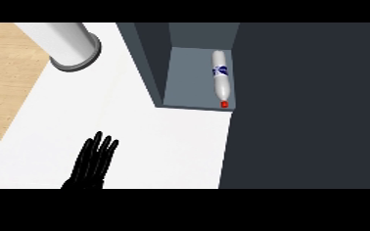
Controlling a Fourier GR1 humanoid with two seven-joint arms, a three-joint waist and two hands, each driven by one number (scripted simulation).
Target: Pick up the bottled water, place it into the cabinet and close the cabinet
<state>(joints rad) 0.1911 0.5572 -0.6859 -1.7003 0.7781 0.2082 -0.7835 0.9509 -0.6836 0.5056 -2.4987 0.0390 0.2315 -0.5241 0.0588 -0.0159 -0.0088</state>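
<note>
The bottled water (220,78) is seen lying on its side inside the open cabinet (155,68), red cap toward the near edge. The left hand (92,164) rests at the near left, fingers straight and apart, holding nothing. The right hand is not seen. Closing is judged the remaining step: the door should be swung fully shut without the cap being nudged.

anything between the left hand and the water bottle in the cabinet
In the head view, only bare white counter and the cabinet's front edge separate the left hand from the water bottle.
</note>
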